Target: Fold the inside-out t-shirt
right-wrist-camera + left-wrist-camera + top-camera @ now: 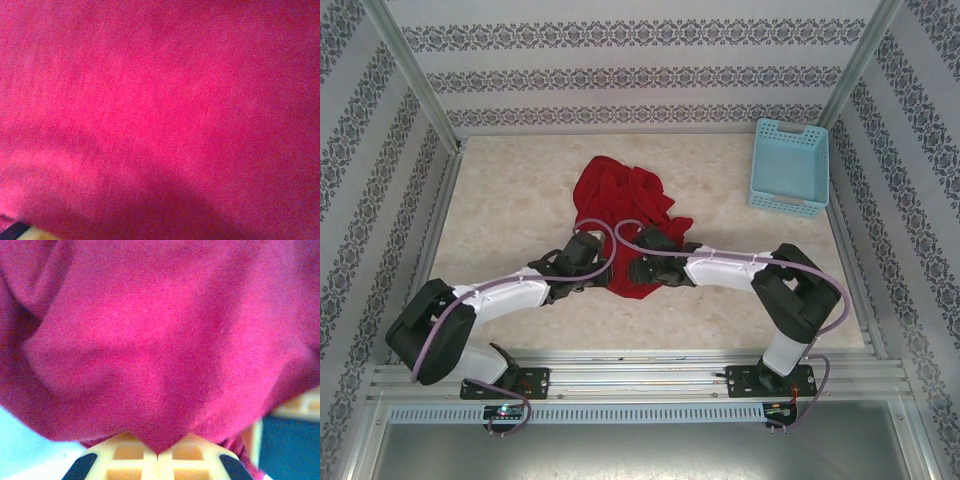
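The red t-shirt (pixel 620 205) lies crumpled in a heap at the middle of the table, with its near edge reaching toward the arms. My left gripper (pixel 595 258) is at the heap's near left edge. In the left wrist view its yellow fingers (pixel 127 455) are pressed together, and a point of red cloth (pixel 160 365) is pinched between their tips (pixel 159 452). My right gripper (pixel 642 262) is at the near right edge of the heap. Red cloth (pixel 160 100) covers the right wrist view and hides the jaws, apart from a corner of one finger (pixel 20 232).
A light blue plastic basket (pixel 790 165) stands at the back right corner of the table. Patterned walls and metal posts enclose the beige tabletop (pixel 500 200). Bare table lies left and right of the shirt.
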`<state>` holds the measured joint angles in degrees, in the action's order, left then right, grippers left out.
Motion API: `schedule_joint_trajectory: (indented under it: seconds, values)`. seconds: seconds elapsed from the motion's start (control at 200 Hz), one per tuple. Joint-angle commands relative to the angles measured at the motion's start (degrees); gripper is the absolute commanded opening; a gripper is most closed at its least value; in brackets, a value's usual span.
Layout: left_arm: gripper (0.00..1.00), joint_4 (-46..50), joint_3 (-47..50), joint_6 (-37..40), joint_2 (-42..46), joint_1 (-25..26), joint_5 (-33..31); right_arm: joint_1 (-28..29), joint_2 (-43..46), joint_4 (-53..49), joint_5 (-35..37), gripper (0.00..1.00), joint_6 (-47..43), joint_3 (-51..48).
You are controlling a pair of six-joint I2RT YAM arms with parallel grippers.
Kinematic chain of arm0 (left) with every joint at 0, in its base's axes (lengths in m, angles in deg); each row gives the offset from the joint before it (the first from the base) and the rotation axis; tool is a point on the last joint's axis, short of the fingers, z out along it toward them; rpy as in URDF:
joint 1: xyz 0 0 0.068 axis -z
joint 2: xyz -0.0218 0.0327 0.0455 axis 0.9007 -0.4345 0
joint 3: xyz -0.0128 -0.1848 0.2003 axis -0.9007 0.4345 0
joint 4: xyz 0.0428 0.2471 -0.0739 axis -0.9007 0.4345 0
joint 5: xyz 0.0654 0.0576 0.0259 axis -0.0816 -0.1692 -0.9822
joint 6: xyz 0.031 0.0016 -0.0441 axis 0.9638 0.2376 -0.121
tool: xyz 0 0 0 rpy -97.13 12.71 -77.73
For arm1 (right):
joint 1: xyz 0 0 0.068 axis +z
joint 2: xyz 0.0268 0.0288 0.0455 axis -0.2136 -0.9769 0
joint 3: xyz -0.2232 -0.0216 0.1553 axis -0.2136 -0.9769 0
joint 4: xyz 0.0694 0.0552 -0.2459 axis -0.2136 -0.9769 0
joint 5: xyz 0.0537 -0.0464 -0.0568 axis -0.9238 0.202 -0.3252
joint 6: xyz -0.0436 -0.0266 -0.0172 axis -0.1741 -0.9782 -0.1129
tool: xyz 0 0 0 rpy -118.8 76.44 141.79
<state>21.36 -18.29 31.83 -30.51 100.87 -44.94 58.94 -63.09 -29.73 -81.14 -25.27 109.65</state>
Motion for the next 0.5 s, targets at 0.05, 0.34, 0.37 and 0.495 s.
schedule_joint_trajectory:
  seconds: [0.05, 0.34, 0.37, 0.495]
  values:
    - [0.00, -3.29, 3.85, -3.25, 6.71, -0.80, -3.10, -0.81, -0.35, -6.06, 11.49, 0.17, -1.26, 2.26]
    - [0.00, -1.73, 5.66, -3.89, 7.47, -2.60, -5.10, -0.77, 13.13, -1.28, 9.22, 0.00, -0.15, -10.44]
    - [0.00, -1.97, 5.89, -4.03, 7.46, -2.61, -5.16, -0.70, 14.35, -1.02, 8.82, 0.00, 0.12, -11.52]
    - [0.00, -4.06, 6.10, -3.38, 6.16, -2.70, -2.20, -0.48, 16.59, -0.25, 6.11, 0.02, -0.24, -13.16]
